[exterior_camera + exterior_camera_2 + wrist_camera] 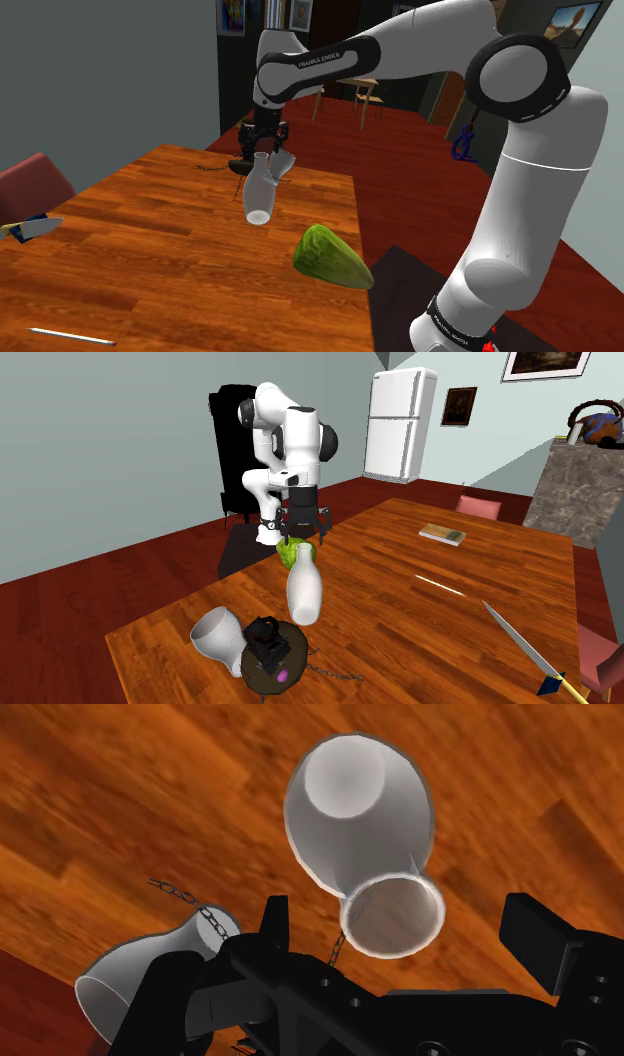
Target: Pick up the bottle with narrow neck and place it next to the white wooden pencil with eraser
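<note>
Black hand (pixel 265 158) with fingers spread either side of a white bottle's (pixel 258 192) narrow neck, no grip visible, bottle tilted over the wooden worktop (pixel 150 250), green lump (pixel 332 257) nearby, thin white pencil (pixel 70 337) well apart.

Bottle (pixel 258 192): plain white, wide rounded body, narrow neck flaring to an open mouth. Neck up, roughly upright, over the middle of the wooden table (pixel 150 255); cannot tell if the base touches it. Pencil (pixel 70 337): thin, white, lying flat on the table, well apart from the bottle.
</note>
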Robot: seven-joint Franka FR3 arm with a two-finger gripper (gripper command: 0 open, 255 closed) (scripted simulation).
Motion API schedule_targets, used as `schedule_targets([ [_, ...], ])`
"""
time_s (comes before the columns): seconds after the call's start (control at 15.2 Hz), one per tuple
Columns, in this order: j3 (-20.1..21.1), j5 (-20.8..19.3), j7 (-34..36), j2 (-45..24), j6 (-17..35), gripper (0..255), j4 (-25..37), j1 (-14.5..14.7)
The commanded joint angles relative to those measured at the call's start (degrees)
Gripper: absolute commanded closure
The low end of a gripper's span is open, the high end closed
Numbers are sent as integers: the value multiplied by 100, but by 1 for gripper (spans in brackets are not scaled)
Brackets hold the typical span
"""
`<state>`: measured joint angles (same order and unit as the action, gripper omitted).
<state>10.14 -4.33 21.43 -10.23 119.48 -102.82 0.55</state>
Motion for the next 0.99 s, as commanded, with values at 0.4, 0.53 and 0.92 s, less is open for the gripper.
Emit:
schedule_targets([
  [0.4, -25, -88, 51, -309, 472, 0, -161, 8],
  [0.53, -25, -89, 51, -310, 471, 0, -159, 8],
  [0.92, -25, -89, 51, -309, 470, 255, -159, 8],
])
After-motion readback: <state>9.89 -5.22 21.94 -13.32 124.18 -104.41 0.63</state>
